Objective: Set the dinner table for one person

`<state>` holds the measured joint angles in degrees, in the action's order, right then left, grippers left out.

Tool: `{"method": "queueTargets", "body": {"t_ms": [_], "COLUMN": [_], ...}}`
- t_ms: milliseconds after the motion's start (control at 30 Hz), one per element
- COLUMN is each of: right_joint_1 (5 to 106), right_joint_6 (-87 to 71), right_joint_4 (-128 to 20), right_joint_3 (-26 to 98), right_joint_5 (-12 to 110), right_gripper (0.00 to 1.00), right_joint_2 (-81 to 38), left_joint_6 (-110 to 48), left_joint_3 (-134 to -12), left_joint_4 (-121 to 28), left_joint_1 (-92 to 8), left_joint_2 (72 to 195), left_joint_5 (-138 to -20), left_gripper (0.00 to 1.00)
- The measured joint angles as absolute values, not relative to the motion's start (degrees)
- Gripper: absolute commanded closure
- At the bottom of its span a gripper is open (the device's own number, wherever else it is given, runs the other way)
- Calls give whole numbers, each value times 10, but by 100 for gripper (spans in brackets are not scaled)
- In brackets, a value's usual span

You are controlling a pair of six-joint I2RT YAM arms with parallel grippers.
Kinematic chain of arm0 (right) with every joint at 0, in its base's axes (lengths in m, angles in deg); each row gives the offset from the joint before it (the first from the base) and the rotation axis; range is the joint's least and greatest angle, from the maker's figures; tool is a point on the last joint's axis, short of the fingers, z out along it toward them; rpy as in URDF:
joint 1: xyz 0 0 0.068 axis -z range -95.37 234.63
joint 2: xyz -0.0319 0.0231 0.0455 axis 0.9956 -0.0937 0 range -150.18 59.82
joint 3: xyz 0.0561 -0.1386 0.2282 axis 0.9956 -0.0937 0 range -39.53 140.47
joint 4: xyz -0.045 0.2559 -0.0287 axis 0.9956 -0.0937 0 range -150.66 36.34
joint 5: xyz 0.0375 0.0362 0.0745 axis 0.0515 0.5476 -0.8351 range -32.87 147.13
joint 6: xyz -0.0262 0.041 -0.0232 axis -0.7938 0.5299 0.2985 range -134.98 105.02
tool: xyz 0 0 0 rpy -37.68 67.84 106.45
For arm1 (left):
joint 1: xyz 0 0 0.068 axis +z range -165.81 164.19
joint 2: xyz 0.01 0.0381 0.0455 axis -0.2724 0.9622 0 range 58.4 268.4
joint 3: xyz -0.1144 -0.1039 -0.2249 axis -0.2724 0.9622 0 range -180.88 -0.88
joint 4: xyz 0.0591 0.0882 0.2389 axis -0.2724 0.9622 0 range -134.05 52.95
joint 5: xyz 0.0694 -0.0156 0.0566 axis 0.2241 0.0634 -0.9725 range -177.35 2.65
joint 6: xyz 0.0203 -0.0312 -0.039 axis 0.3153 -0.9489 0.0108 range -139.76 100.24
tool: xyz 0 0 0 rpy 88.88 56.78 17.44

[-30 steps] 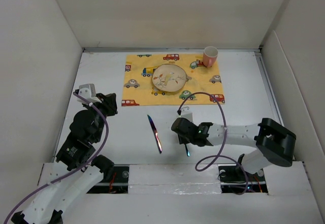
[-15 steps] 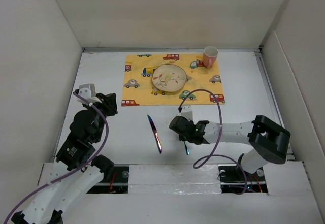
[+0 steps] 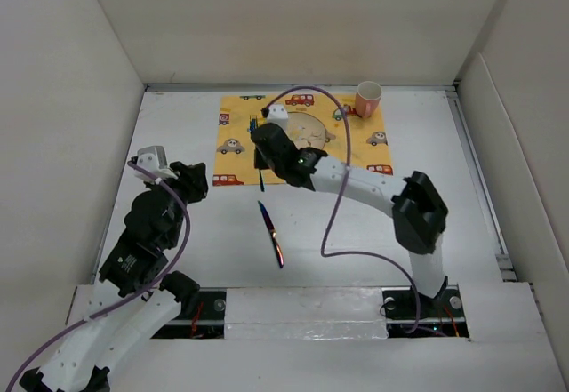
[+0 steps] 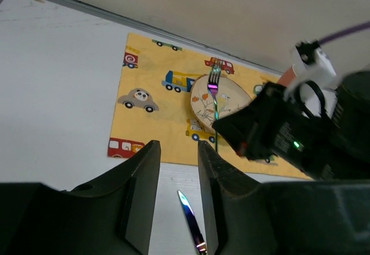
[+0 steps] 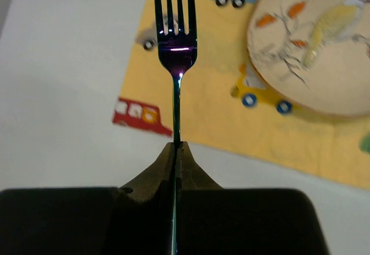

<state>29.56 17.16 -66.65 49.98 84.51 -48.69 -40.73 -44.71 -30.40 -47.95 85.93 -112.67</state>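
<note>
The right tool [image 5: 175,146] was clamped on the thin fork [image 5: 175,58], which could have swivelled and clipped the plate [image 5: 318,47].

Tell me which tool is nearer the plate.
Right. The right tool, gripping a fork, hangs over the mat just left of the plate. The left tool is off the mat, over bare table at its near-left.
</note>
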Motion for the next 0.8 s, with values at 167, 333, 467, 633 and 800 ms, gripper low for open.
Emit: {"method": "queueTargets", "body": {"t_ms": [167, 333, 467, 633, 800], "right_joint_1": [333, 349, 357, 369, 386], "right_joint_6": [164, 163, 164, 171, 185], "right_joint_4": [-697, -761, -786, -794, -792], "right_joint_3": [714, 904, 944, 977, 999], "right_joint_5": [811, 800, 791, 780, 772], "right_gripper": [100, 100, 100, 100, 100], "right_joint_2": [-669, -811, -849, -875, -898], "left_joint_6": [-433, -443, -443, -443, -443], "left_joint_3": [-448, -448, -448, -448, -448], "left_joint_4": [-292, -285, -285, -285, -285], "left_joint_1": [-479, -479, -479, -479, -479], "left_joint_2": [872, 878, 873, 872, 872], "left_joint_5": [-1134, -1126, -1119, -1113, -1112], "left_gripper": [53, 53, 53, 53, 53]}}
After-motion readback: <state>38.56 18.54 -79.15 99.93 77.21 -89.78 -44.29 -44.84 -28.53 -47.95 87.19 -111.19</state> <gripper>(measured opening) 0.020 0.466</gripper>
